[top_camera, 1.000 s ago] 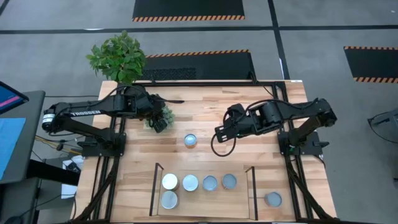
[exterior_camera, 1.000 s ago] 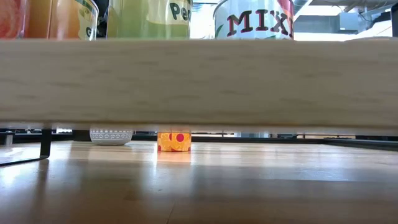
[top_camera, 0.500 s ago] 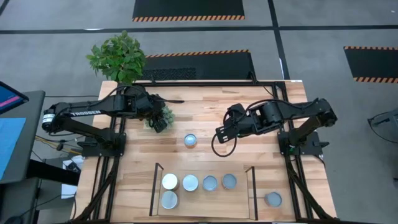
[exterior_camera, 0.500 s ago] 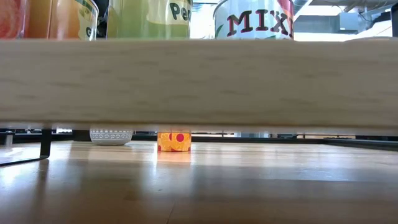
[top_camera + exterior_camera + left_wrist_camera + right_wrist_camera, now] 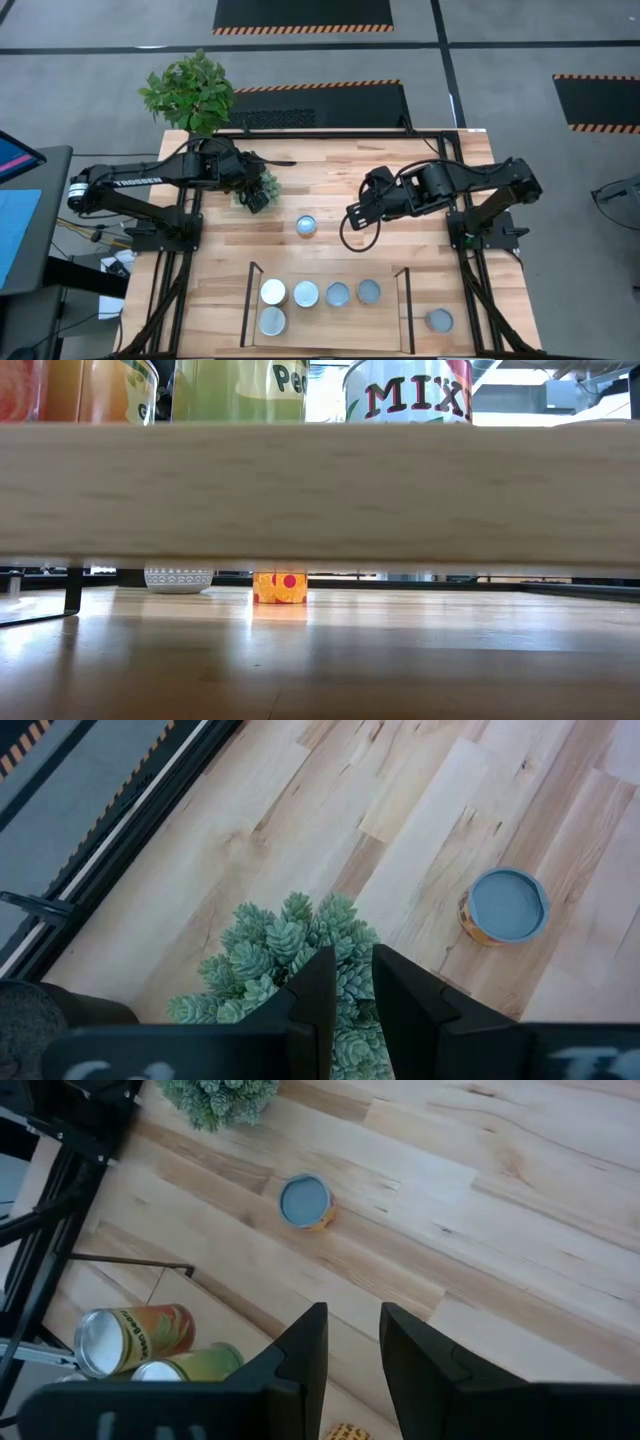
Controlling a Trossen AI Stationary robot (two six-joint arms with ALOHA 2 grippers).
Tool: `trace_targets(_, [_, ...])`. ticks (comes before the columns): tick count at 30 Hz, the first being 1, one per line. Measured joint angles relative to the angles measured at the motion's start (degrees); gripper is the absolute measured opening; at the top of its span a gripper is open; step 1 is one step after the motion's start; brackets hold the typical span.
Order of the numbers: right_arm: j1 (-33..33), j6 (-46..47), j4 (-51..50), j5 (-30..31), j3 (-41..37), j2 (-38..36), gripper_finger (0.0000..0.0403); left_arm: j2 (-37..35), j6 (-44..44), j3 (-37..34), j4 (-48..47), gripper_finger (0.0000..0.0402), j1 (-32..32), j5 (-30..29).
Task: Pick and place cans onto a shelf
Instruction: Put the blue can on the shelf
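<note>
The shelf [image 5: 325,306] is sitting at the near end of the tabletop [image 5: 330,170], with thin dark brackets standing at its two sides. Five cans are standing on it: four in a row, the white-topped can [image 5: 273,292] first, then three blue-topped ones [image 5: 306,293] [image 5: 337,294] [image 5: 369,291], and a fifth can [image 5: 272,321] just in front of the white-topped one. Another can [image 5: 438,320] is sitting on the tabletop outside the shelf's right bracket. A lone can [image 5: 306,226] is standing in the middle of the tabletop, between the two arms and well apart from the shelf; in the low view it is showing as a yellow and red label [image 5: 279,588] under the shelf board. The left gripper [image 5: 256,199] is hanging over a small spiky green plant [image 5: 290,945] at the left side of the tabletop, and its fingers [image 5: 318,988] are standing a little apart with nothing between them. The right gripper [image 5: 352,214] is hanging just to the right of the lone can, not touching it, and its fingers [image 5: 305,1342] are also standing a little apart and holding nothing. A bigger leafy plant [image 5: 190,92] is sitting off the far left corner of the tabletop.
</note>
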Motion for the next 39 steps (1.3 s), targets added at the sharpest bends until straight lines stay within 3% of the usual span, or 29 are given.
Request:
trace_targets(6, [0.0,-4.3,0.2,0.0,0.0,-0.5,0.0117,0.0,0.0,0.0,0.0,0.0059,0.0,0.0])
trace_targets(15, [-1.7,-22.4,-0.9,-0.3,0.0,-0.6,0.0117,0.0,0.0,0.0,0.0,0.0059,0.0,0.0])
trace_targets(22, [-1.6,-31.7,-13.2,-1.6,0.0,-1.9,0.0117,0.0,0.0,0.0,0.0,0.0059,0.0,0.0])
trace_targets(30, [1.9,-35.4,-15.4,-3.1,0.1,-3.4,0.0118,0.0,-1.4,0.0,0.2,0.0059,0.0,0.0])
trace_targets(39, [7.1,-30.9,-15.5,-2.5,0.0,-3.1,0.0118,0.0,-0.5,0.0,0.0,0.0059,0.0,-1.7])
